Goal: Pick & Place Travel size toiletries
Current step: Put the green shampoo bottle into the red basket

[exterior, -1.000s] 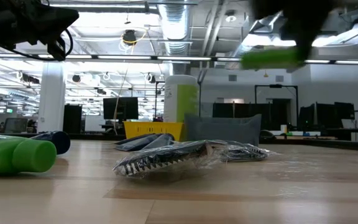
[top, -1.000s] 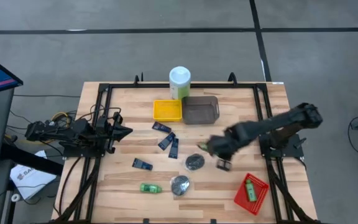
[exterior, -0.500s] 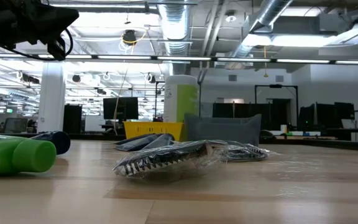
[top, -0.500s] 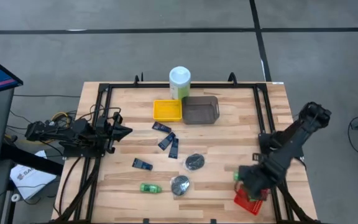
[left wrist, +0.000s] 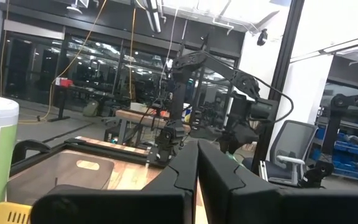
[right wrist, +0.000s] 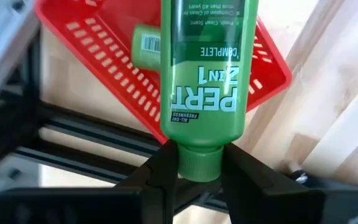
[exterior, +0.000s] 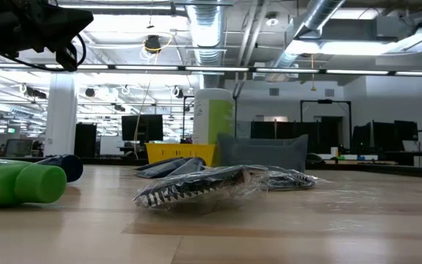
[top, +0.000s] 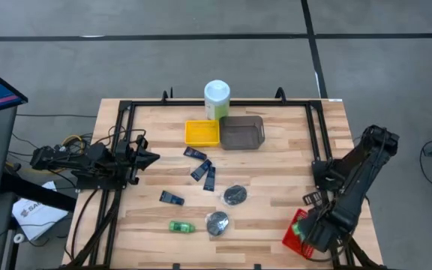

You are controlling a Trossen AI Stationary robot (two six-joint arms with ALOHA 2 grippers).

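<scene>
My right gripper (top: 307, 227) hangs over the red tray (top: 292, 238) at the table's near right corner, shut on a bright green bottle (right wrist: 207, 68). A second green bottle (right wrist: 145, 46) lies in that tray. A third green bottle (top: 181, 226) lies on its side on the table, also visible in the low view (exterior: 20, 182). Two round discs (top: 235, 196) (top: 217, 222) and several dark blue tubes (top: 201, 170) lie flat mid-table. My left gripper (top: 152, 158) waits shut at the left edge, above the table. My right gripper pinches the green bottle between its two fingers (right wrist: 160, 171) at the cap end (right wrist: 199, 167). The bottle's body runs on forward in line with the fingers. It is lifted clear, above the red tray (right wrist: 98, 56) and the bottle lying in it.
A yellow tray (top: 202, 133) and a grey tray (top: 241, 133) sit side by side at the far middle, with a tall pale green white-lidded canister (top: 217, 99) behind them. A black frame (top: 122, 112) runs around the tabletop. Bare wood lies between the discs and the red tray.
My right gripper has swung from the middle of the table toward the near right corner and now hangs over the red tray, carrying the green bottle with it. It has left the low view. The left arm and the things on the table have kept still.
</scene>
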